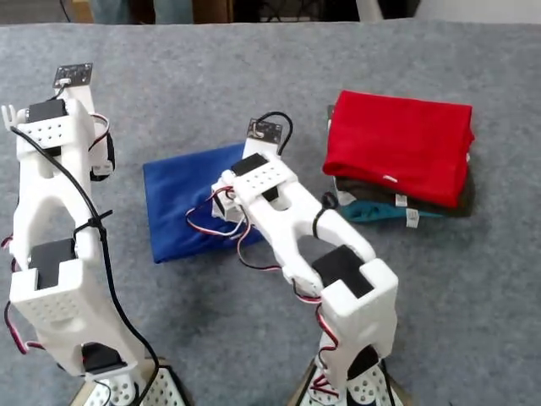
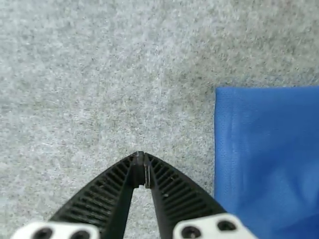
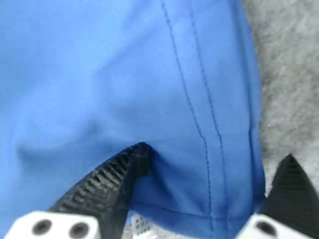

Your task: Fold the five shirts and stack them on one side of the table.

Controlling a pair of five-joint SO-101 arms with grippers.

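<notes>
though the left end effector (image 2: 140,158) is clenched, the right end effector (image 3: 216,153) gapes astride the blue shirt (image 3: 99,74).

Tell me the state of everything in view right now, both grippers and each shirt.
left gripper, shut, empty, over the bare table beside the blue shirt.
right gripper, open, fingers straddling the blue shirt's edge.
blue shirt, folded, flat on the table, apart from the stack.
red shirt, folded, on top of the stack.
dark shirt, folded, under the red one.
teal shirt, under the dark one, edge sticking out.
</notes>
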